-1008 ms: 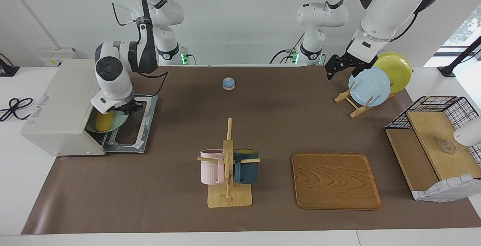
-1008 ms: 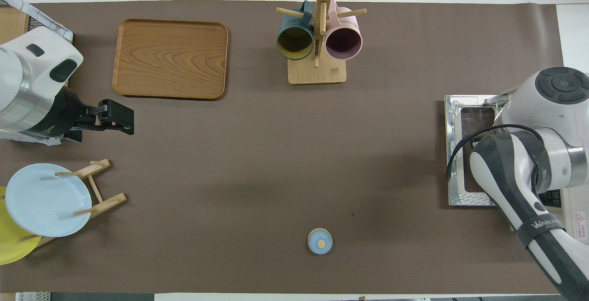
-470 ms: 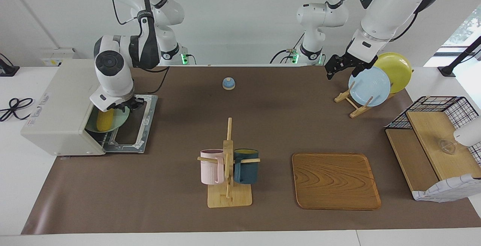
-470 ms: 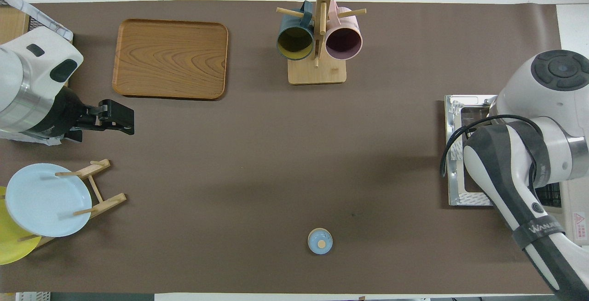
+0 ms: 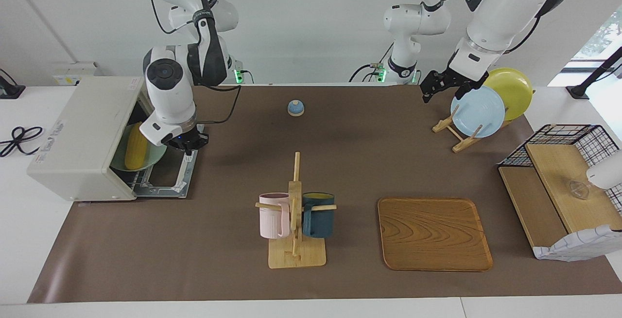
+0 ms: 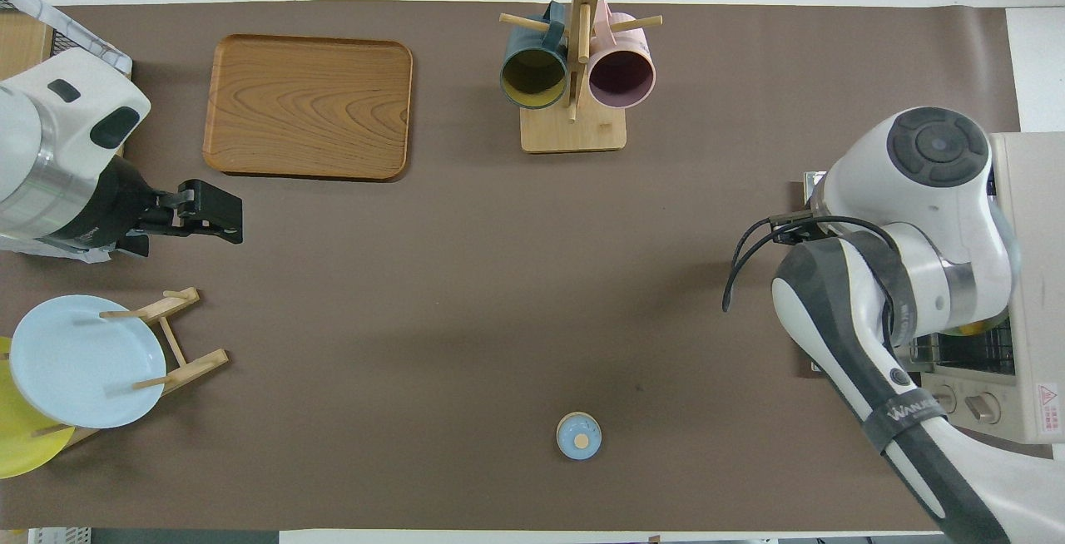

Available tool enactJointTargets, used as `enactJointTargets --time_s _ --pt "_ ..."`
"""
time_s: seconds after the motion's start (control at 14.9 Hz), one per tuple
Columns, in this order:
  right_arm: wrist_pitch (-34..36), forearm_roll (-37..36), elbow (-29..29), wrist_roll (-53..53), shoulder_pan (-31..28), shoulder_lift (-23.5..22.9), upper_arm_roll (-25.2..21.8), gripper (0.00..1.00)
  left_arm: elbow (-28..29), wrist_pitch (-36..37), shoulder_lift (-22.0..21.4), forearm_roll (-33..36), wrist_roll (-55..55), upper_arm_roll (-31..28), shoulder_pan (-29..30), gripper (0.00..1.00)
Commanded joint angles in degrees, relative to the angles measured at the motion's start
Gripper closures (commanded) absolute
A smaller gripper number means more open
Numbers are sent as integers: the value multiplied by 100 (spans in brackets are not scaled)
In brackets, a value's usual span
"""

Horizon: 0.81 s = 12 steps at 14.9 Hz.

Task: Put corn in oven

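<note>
At the right arm's end of the tabletop:
Corn (image 5: 135, 146): lies on a green plate (image 5: 154, 155) inside the oven (image 5: 82, 138), door down.
Right hand (image 5: 187, 142): over the open door, fingers' state I cannot tell.
Left hand (image 5: 440, 84): waits over the plate rack (image 5: 454, 131), fingers apart, empty.

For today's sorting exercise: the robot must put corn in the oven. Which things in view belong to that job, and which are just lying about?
Belong to the job:
corn, on a green plate inside the oven
oven, door down
right gripper, over the door

Lying about:
mug rack with two mugs
wooden tray
plate rack
small blue bell
left gripper, waiting
</note>
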State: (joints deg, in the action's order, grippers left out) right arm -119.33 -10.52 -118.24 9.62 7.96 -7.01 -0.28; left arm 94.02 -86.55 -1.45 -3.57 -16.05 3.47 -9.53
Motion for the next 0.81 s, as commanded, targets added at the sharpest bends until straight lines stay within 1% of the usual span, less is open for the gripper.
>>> enactJointTargets --time_s 0.0,0.27,0.74 --pt "-345 41 -156 171 -14 -256 10 100 81 7 -110 -65 -3 13 21 0" --pt "-678 41 -419 171 -67 -354 2 100 73 -2 -110 -65 -3 13 21 0" --pt "-723 -20 -560 92 -93 -398 -7 100 72 7 -101 -65 -12 13 4 0"
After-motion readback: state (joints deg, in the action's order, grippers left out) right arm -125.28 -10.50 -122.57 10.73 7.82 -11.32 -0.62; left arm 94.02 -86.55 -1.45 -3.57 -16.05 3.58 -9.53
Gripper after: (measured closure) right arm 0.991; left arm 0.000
